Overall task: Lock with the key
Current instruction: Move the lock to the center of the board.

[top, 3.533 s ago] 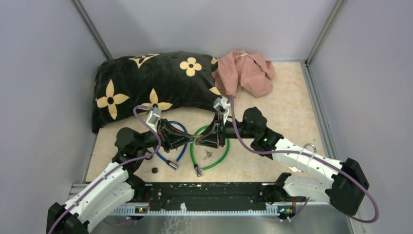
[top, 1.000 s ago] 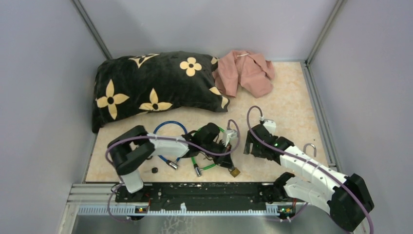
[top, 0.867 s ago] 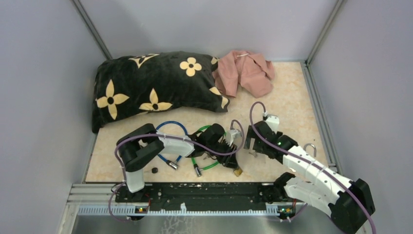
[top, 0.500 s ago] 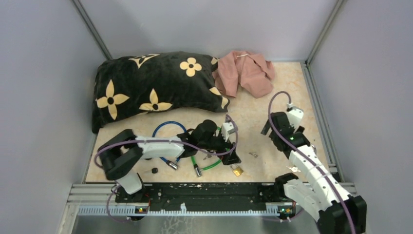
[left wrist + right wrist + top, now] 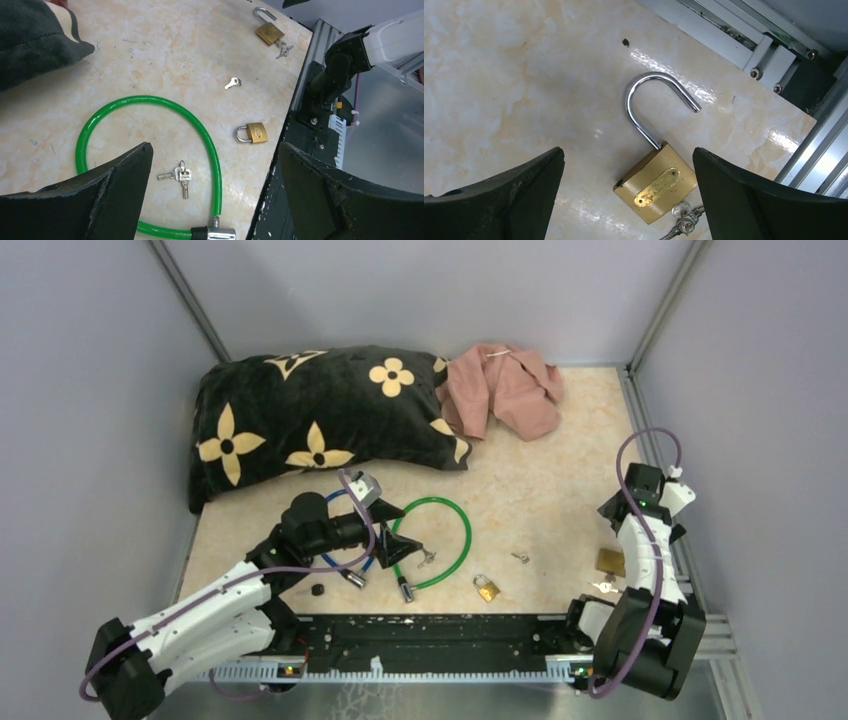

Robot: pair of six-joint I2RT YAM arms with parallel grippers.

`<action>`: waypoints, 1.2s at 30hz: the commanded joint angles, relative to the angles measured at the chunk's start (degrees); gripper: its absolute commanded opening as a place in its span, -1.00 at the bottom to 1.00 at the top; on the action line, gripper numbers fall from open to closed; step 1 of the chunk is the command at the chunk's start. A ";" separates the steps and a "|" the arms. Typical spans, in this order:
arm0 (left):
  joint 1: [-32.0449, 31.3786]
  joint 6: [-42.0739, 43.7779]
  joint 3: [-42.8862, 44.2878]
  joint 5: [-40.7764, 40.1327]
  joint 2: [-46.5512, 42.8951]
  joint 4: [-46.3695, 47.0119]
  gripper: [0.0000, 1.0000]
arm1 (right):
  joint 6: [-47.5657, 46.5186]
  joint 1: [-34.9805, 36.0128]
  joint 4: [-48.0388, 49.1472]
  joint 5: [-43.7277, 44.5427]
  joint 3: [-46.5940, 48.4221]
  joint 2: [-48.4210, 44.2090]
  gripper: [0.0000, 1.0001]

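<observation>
A small brass padlock (image 5: 487, 588) (image 5: 252, 133) lies flat near the table's front edge, its shackle shut. A single loose key (image 5: 520, 558) (image 5: 232, 83) lies on the table just beyond it. My left gripper (image 5: 392, 537) (image 5: 214, 155) hangs open and empty above the green cable lock (image 5: 445, 540) (image 5: 150, 105), with a small bunch of keys (image 5: 179, 175) below it. My right gripper (image 5: 612, 522) (image 5: 629, 155) is open over a bigger brass padlock (image 5: 610, 560) (image 5: 656, 182) whose shackle stands open. A key ring (image 5: 684, 220) sits at that padlock's base.
A black flowered pillow (image 5: 310, 415) and a pink cloth (image 5: 510, 390) fill the back. A blue cable lock (image 5: 345, 502) lies under the left arm, a small black bit (image 5: 318, 589) beside it. The metal rail (image 5: 430, 635) runs along the front and the frame edge (image 5: 804, 75) sits next to the big padlock.
The left gripper opened and let the small padlock drop onto the table, then pulled back left. The right arm left the key behind and swung to the right edge over the bigger padlock.
</observation>
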 commanded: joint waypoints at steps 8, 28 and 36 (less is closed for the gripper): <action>0.54 2.20 0.54 3.34 -5.51 -7.71 0.97 | 18.04 -4.84 -13.47 5.33 1.20 1.70 0.97; 0.78 3.38 -0.48 3.95 -6.58 -8.09 0.97 | 24.63 -4.88 -0.91 0.89 -8.08 3.12 0.85; 1.15 3.51 -0.56 3.38 -5.95 -6.45 0.98 | 20.56 -4.83 4.52 -2.80 -8.67 7.06 -0.14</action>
